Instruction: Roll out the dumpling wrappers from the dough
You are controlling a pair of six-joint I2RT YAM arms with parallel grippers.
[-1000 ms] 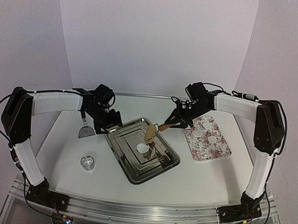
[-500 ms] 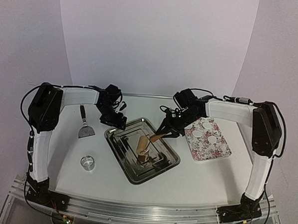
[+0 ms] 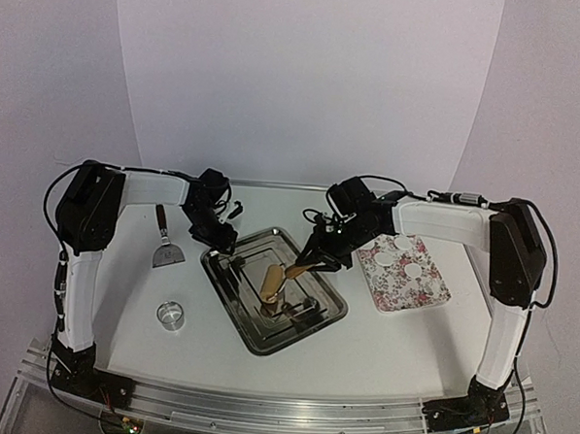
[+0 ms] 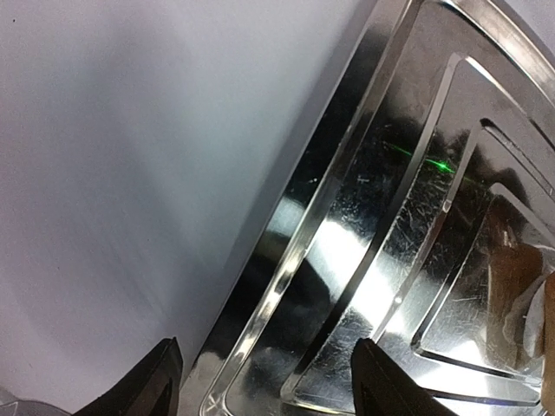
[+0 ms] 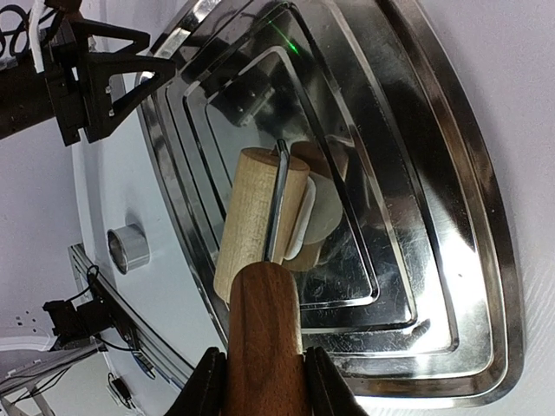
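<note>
A steel tray (image 3: 308,330) lies mid-table. My right gripper (image 3: 329,246) (image 5: 264,381) is shut on the dark wooden handle of a rolling pin. The pin's pale roller (image 3: 272,279) (image 5: 256,217) rests on a white piece of dough (image 5: 303,227) in the tray's middle, covering most of it. Three dumpling wrappers (image 3: 402,244) lie on the floral plate (image 3: 403,286) to the right. My left gripper (image 3: 223,241) (image 4: 269,390) stands open at the tray's far-left corner, one finger on each side of the rim (image 4: 286,286), apart from it.
A clear ring cutter (image 3: 171,315) (image 5: 128,247) stands on the table left of the tray. A metal scraper with a dark handle (image 3: 165,249) lies at the far left, behind the cutter.
My left gripper came from beside the scraper to the tray's far-left corner, and its jaws narrowed a little. My right gripper brought the roller down and left onto the dough.
</note>
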